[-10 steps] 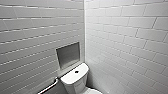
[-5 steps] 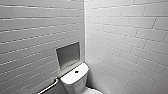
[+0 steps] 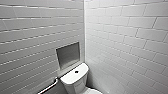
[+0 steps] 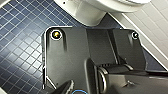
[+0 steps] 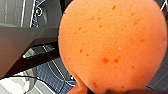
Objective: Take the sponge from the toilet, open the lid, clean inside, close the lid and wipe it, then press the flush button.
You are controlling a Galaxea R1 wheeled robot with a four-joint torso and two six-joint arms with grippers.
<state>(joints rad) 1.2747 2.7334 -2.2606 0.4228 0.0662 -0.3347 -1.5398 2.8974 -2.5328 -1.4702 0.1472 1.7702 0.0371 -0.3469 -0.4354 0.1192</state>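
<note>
1. Head view: the toilet [image 3: 75,81] stands in the walls' corner, the flush button [image 3: 76,71] mid tank top; unchanged since 0.5 s ago.
2. Left wrist view: toilet base on the blue tiled floor [image 4: 20,50]; left gripper is open.
3. Right wrist view: right gripper [image 5: 117,91] pinches the sponge [image 5: 110,42] above the floor.

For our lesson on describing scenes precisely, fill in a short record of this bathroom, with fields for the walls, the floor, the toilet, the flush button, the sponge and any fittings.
walls: pale rectangular tiles, two walls meeting at a corner
niche: recessed in the wall, above the tank
toilet: white, tank in the corner
flush button: dark, round, middle of the tank top
grab bar: metal, on the wall beside the tank
floor: small dark blue square tiles
sponge: orange, pitted, close to the right wrist camera, off the floor
</note>
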